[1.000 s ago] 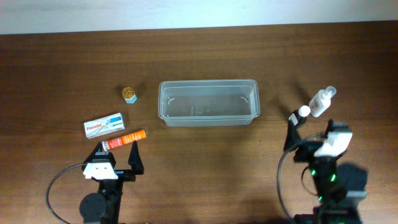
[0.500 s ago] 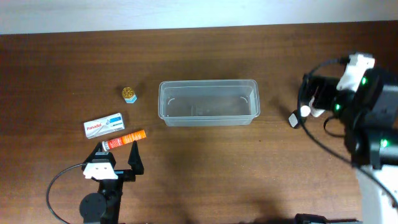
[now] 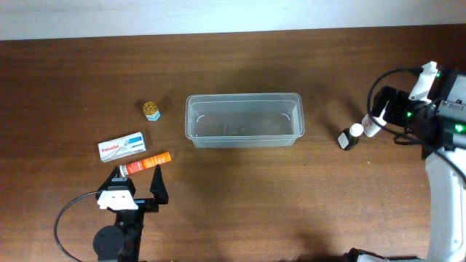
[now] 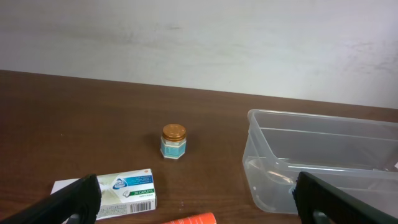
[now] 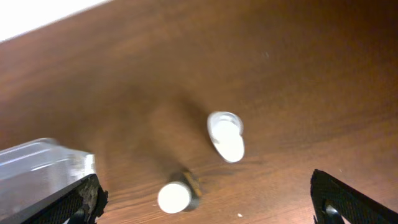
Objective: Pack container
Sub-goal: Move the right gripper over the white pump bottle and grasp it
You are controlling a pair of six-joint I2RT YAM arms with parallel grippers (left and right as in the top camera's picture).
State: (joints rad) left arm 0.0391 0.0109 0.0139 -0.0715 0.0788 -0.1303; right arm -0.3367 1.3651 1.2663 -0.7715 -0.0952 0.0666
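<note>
Nearest to the robot, the left gripper (image 3: 138, 175) is seen well above the table (image 3: 240, 196), its jaws wide and with nothing between them. An orange tube (image 3: 146, 161) lies just beyond its fingertips, then a white box (image 3: 121, 147), and farther away a small jar (image 3: 151, 110).

On the right side, the right gripper (image 5: 205, 202) is held above the wood, its jaws also wide and empty. Below it a dark bottle (image 5: 177, 196) with a white cap is seen, and near it, a little farther, a white bottle (image 5: 226, 135). Whether this one stands or lies cannot be told.

The step in hand is judged to be the picking of one of these bottles. For a good grasp, the fingers (image 5: 81, 202) should be centred over one bottle only. They should then be lowered without touching the neighbour and closed across the narrow body, since so light a thing is easily tipped.

The container (image 3: 244, 120) is placed in the middle of the table, well apart from both grippers, upright and with the open side up. Its long axis is laid left to right, parallel to the far edge.
</note>
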